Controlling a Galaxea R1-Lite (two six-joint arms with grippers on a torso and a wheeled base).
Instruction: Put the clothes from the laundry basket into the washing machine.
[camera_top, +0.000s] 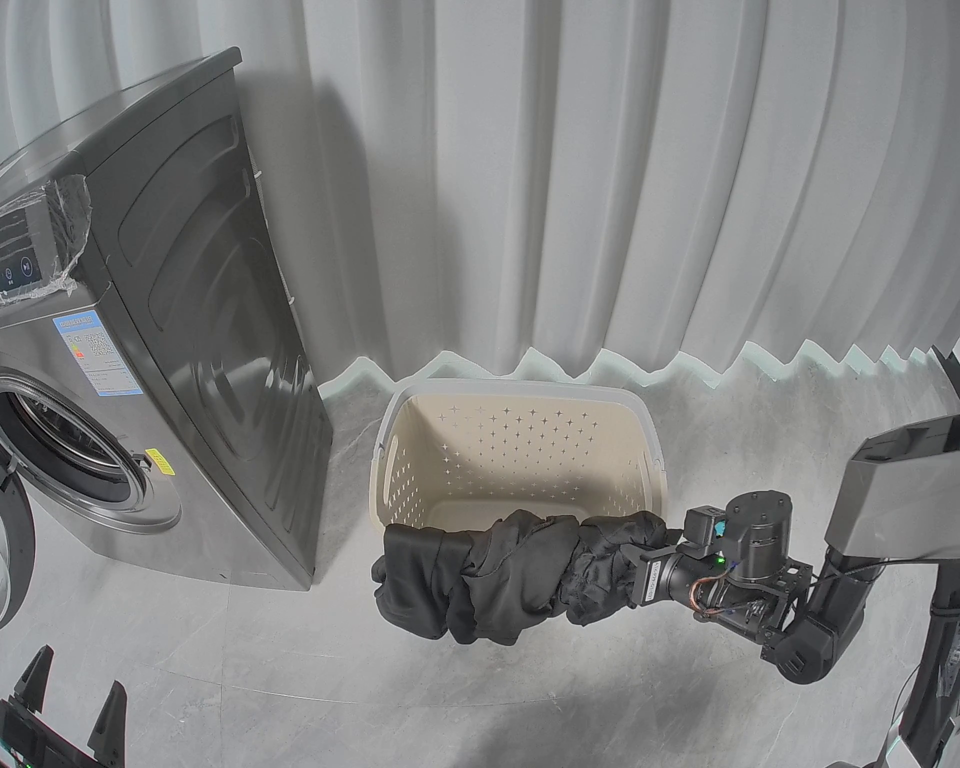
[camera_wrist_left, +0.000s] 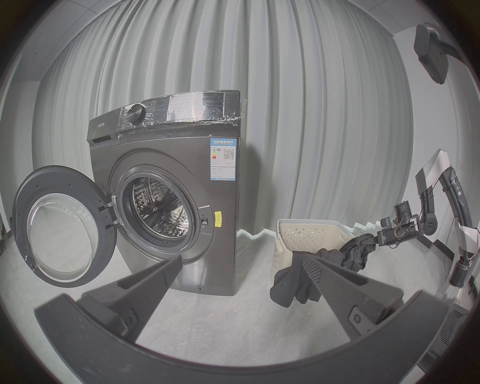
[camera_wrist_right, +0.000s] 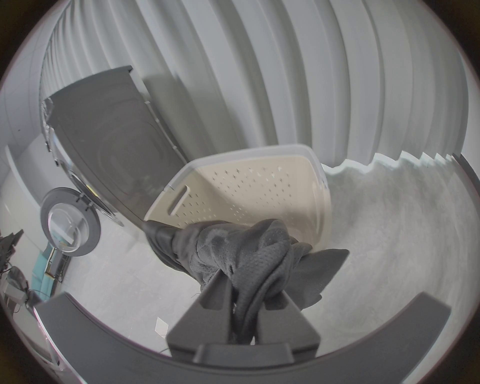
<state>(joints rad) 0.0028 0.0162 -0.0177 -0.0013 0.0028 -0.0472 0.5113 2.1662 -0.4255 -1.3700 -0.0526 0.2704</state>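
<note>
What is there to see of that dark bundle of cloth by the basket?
The dark garment is black, matte, soft-looking fabric with a fine weave, twisted into a thick wrinkled rope. It stretches roughly level across the near side of the cream laundry basket. One end is clamped in the right pincer; the other droops in loose folds past the basket's corner. Whether it rests on the rim cannot be told.

A white, deeply pleated fabric curtain (camera_top: 600, 180) covers the whole back of the room. Along its zigzag hem runs a thin pale bright band (camera_top: 560, 362). In front of the curtain spreads a light grey marbled tile floor (camera_top: 300, 680) with faint joint lines.
</note>
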